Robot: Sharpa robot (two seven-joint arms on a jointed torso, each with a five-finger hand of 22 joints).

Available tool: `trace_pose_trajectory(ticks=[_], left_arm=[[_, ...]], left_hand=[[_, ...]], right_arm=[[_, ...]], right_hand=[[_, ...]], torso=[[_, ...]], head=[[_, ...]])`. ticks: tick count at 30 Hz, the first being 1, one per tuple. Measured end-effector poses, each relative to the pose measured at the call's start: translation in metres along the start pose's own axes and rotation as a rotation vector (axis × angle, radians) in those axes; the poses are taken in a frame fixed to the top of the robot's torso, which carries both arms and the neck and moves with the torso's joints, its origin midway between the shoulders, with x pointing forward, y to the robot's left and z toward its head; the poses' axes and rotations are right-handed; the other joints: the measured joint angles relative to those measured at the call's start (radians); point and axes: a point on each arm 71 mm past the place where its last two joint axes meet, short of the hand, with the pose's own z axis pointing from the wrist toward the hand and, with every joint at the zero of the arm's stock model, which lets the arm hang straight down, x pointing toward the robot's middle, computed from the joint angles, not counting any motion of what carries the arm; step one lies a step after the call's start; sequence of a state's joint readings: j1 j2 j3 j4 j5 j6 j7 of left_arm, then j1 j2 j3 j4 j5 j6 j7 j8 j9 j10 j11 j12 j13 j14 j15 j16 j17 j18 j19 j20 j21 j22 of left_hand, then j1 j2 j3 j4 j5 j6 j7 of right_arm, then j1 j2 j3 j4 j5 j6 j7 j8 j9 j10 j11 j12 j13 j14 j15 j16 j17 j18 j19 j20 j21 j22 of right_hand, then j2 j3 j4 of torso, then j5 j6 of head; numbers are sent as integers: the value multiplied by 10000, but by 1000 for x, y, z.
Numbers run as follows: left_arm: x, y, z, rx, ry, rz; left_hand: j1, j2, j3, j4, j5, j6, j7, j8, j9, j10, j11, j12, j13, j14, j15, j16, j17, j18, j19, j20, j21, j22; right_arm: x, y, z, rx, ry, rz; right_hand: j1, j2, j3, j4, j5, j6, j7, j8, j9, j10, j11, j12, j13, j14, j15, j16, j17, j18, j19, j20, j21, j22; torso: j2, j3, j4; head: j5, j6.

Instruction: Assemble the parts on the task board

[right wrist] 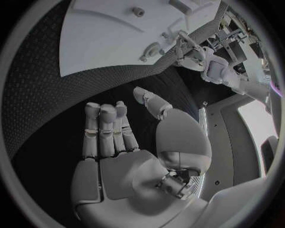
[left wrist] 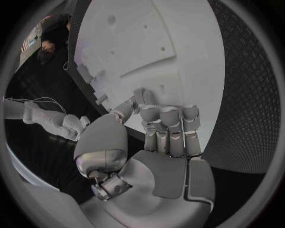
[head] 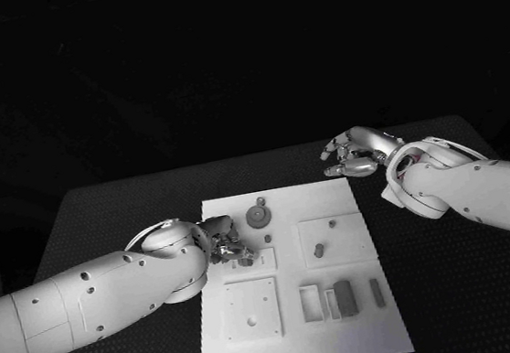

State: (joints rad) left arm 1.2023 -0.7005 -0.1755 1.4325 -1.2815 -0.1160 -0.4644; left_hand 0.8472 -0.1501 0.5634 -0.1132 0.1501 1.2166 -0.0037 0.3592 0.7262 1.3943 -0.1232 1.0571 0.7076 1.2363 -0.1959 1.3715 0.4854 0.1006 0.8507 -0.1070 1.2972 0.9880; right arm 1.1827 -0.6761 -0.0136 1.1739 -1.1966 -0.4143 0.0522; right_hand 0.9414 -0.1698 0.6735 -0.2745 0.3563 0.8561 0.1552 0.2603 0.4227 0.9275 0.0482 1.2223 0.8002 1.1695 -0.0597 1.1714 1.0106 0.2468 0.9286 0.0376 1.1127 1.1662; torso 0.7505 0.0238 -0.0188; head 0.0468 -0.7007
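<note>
Left silver hand (head: pixel 224 242): over the left edge of the flat white rectangular task board (head: pixel 364 338), fingers curled together, a small part held. Right silver hand (head: pixel 360 153): above the black table (head: pixel 101 213) beyond the board's far right corner, fingers loosely apart, empty. Small grey bar-shaped parts (head: pixel 345 298): on the board's near right, long axes running near-to-far.

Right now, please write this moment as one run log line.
left hand: over task board, holds a small part | right hand: open, over table beyond board | parts: on board
</note>
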Motion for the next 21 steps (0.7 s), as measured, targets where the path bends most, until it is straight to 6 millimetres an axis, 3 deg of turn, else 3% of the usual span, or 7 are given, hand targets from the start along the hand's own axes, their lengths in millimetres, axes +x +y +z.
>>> trace_pose_trajectory(ticks=[5,21], left_arm=[[0,0,0,-16,0,-4],[1,1,1,-39,17,-20]], left_hand=[[-53,52,-14,69,0,0,-1,0,-8,-1,1,0,0,0,0,0,0,0,0,0,0,-11],[-435,-198,41,621,-117,-2,-3,-77,-11,-3,1,0,2,1,1,0,1,0,-1,-1,38,-76]], right_arm=[[0,1,0,-16,13,8],[0,1,0,-21,29,14]], right_hand=[[0,0,0,0,0,-14,-17,0,-1,0,0,0,0,0,0,0,-10,1,0,0,0,-1],[0,0,0,0,0,-43,8,0,-7,0,0,-1,-10,0,0,0,-10,1,0,0,0,-9]], torso=[[1,-1,-1],[1,0,5]], head=[[-6,-2],[-4,-10]])
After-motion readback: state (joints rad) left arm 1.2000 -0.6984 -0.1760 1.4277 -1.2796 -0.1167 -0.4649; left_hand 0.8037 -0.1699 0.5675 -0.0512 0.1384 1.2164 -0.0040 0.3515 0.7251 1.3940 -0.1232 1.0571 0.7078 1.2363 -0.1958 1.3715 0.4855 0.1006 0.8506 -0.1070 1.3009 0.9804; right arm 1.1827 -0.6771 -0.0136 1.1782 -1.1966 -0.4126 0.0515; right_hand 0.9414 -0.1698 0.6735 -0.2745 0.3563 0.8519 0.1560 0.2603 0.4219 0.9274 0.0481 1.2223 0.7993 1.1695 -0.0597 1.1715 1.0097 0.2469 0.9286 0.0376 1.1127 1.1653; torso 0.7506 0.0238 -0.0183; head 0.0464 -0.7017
